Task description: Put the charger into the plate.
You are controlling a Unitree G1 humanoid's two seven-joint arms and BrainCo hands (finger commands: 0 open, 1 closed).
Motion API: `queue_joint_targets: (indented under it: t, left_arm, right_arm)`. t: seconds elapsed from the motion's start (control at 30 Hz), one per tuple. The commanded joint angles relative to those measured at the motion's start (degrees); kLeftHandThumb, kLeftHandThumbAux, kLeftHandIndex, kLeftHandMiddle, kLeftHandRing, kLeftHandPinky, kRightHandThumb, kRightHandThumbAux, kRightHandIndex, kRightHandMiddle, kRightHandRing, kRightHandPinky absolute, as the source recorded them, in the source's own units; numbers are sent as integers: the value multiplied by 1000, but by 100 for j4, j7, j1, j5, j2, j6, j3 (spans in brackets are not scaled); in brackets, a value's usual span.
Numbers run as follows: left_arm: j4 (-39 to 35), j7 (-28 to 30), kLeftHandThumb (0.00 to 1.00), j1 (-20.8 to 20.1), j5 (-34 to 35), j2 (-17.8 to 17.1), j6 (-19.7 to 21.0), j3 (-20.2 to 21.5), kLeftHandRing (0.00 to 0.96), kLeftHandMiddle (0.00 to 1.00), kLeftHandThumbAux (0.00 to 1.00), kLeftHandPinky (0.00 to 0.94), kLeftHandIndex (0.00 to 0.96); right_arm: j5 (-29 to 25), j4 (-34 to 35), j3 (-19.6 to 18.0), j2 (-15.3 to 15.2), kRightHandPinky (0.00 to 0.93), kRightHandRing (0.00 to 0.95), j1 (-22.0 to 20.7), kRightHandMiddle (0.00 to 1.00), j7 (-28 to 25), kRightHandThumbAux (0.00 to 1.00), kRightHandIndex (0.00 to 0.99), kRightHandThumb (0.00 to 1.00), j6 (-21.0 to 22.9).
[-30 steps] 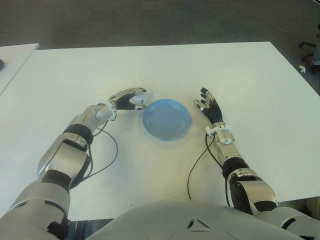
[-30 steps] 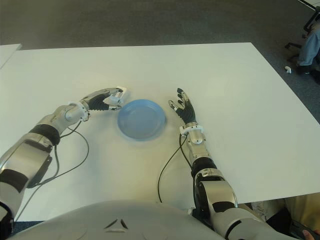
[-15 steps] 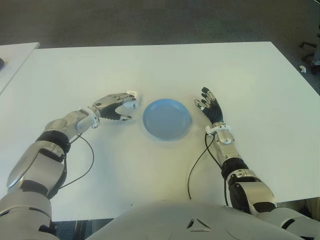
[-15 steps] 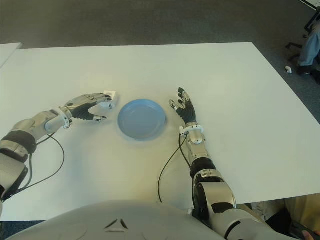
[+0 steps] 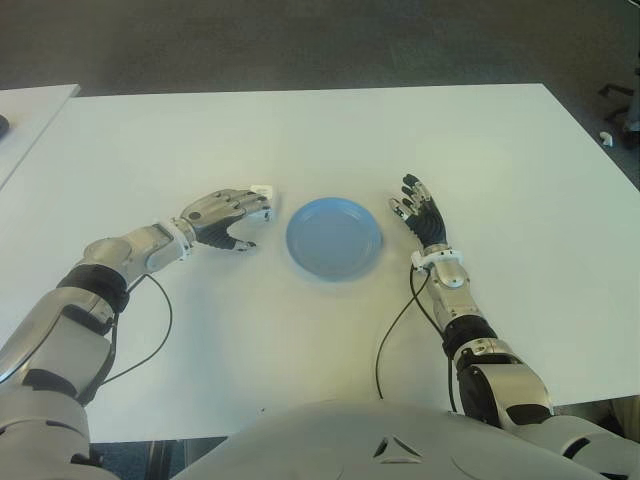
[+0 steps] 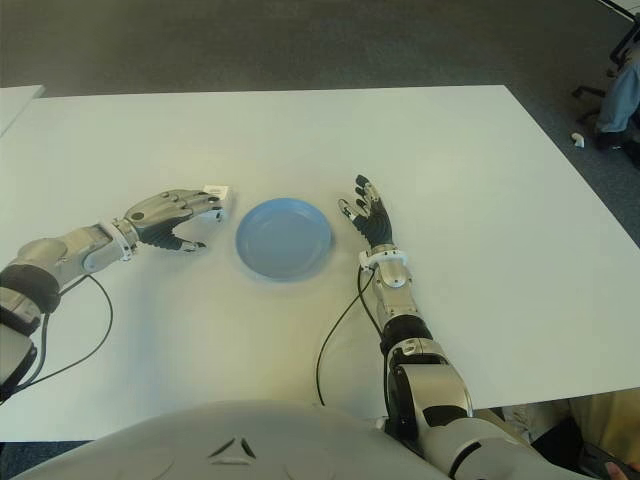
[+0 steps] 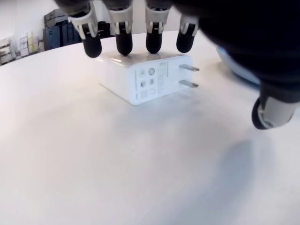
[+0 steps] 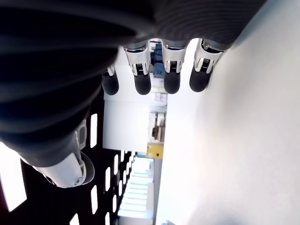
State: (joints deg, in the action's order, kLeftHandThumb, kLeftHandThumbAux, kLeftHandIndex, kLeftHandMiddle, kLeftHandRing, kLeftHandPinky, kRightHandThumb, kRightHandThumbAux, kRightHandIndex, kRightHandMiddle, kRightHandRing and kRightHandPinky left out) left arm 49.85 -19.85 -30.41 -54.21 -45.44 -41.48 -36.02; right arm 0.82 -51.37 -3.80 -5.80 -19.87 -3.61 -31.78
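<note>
Just left of the plate on the bench, the charger lies flat under my left hand's fingertips, not grasped as far as I can tell. Its prongs point toward my body. My right hand hangs relaxed on the plate's right side, holding nothing.

The plate is plain light blue on a white surface. Left of the plate, the charger is white with small grey markings and silvery prongs. Both hands have black fingers with silver-grey segments.
</note>
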Motion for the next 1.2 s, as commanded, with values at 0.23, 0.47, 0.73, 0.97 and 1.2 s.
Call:
queue_joint_targets:
  t: [0.23,0.47,0.73,0.97,1.2]
  left_arm:
    - [-607,19,0,487,-153,-500,-150,-21,0,0,418,0,0]
    - [-1130,145,0,848,19,-753,-209,229,0,0,412,0,0]
    - [-1569,22,0,1223,-17,-1002,-209,480,0,0,418,0,0]
    - [-1957,-30,0,1499,-23,-1142,-179,740,0,0,424,0,0]
    - [-2289,-48,0,1718,30,-1250,-199,1031,0,5,421,0,0]
  right_arm:
    - [-55,-58,-19,13,71,72,195,86,-71,695,5,157,165]
    - [-63,-28,-21,10,74,74,208,91,-74,722,6,150,186]
    - [-62,-16,-26,5,72,73,209,90,-67,729,5,144,203]
    - [-76,-21,-37,0,69,75,202,93,-72,733,6,142,225]
    - [-88,-55,-42,-7,63,77,183,96,-88,742,3,145,220]
